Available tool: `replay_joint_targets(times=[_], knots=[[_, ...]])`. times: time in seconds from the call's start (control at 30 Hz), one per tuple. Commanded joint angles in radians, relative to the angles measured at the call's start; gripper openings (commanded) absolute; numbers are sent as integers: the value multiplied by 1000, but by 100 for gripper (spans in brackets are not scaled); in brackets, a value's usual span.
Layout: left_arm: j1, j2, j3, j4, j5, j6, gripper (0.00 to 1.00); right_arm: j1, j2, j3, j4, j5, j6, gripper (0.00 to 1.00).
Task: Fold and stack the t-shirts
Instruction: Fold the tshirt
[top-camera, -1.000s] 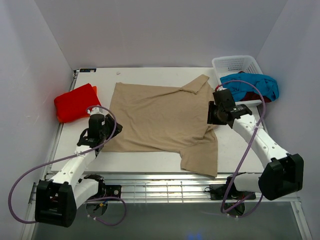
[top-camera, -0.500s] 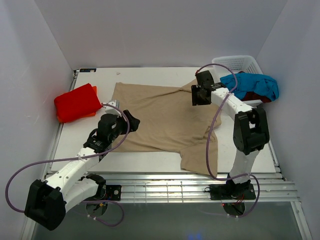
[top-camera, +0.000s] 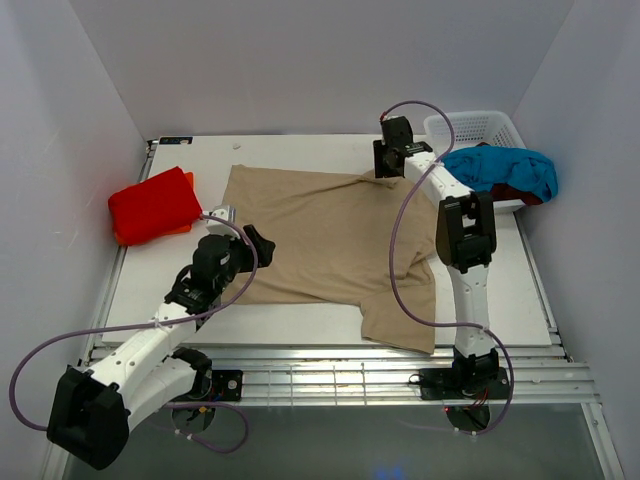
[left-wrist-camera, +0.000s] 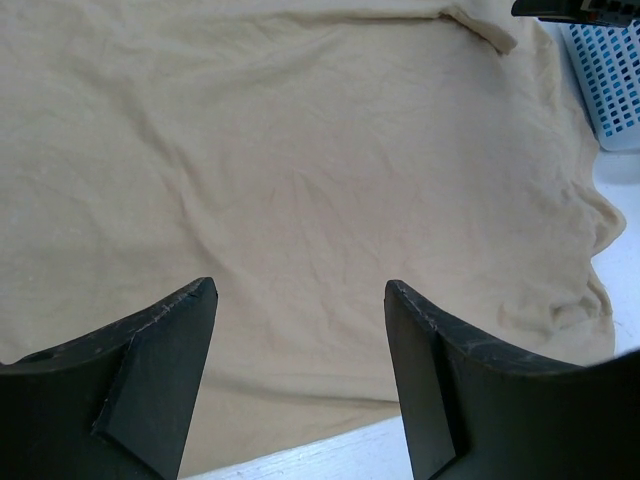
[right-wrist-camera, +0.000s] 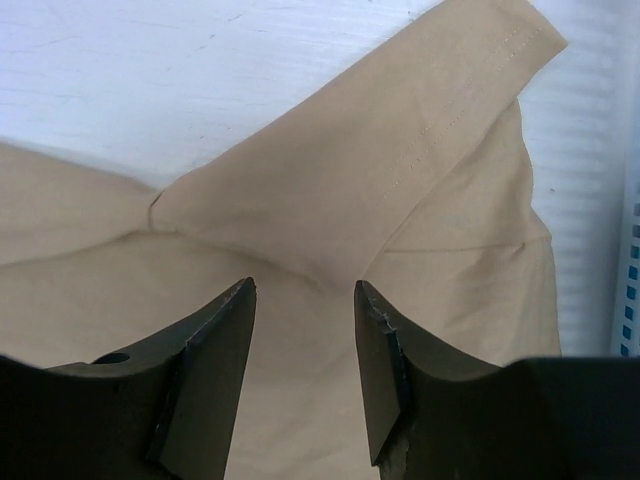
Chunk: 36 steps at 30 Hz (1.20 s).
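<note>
A tan t-shirt (top-camera: 330, 240) lies spread flat on the white table (top-camera: 290, 150). My left gripper (top-camera: 260, 242) hovers open over its left edge, nothing between the jaws (left-wrist-camera: 300, 290), with tan cloth (left-wrist-camera: 300, 150) below. My right gripper (top-camera: 386, 172) stands open over the far right sleeve (right-wrist-camera: 400, 150), close to the armpit fold, empty too (right-wrist-camera: 305, 290). A folded bright red t-shirt (top-camera: 150, 203) with orange showing under it rests at the table's left edge. A turquoise t-shirt (top-camera: 500, 170) drapes over the basket's front rim, a bit of dark red cloth (top-camera: 528, 198) under it.
A white plastic basket (top-camera: 470, 125) stands at the back right corner, its blue-looking lattice (left-wrist-camera: 610, 80) showing in the left wrist view. White walls close in on three sides. The tan shirt's near right sleeve (top-camera: 400, 325) hangs near the table's front edge.
My left gripper has opened and moved right over the shirt's left edge. The right arm swung from the shirt's right side up to the far sleeve, jaws wider.
</note>
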Motion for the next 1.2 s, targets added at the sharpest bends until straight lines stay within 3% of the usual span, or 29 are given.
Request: replay_joint_targets(times=[0.0,0.33,0.43,0.47,0.5,0.57,0.93,1.17], knots=[[-3,10,24,10,-18,6,78,-20,72,88,-15,21,-27,50],[-3,44,23,24,-35,-4,78,-67,175,146,-6,-12,-30,47],[-3,56,21,31,-38,-2,78,-75,178,148,2,-15,-32,32],[-3,65,20,33,-38,-5,78,-75,180,148,2,-15,-32,19],[-3,70,18,36,-38,-7,78,-76,178,146,2,-13,-32,13],[-3,88,16,42,-29,-14,78,-76,168,143,5,-22,-32,8],[-3,128,-10,65,-9,-54,78,-76,48,167,62,-131,31,8],[-3,130,-37,67,-4,-68,78,-76,72,215,171,-183,120,8]])
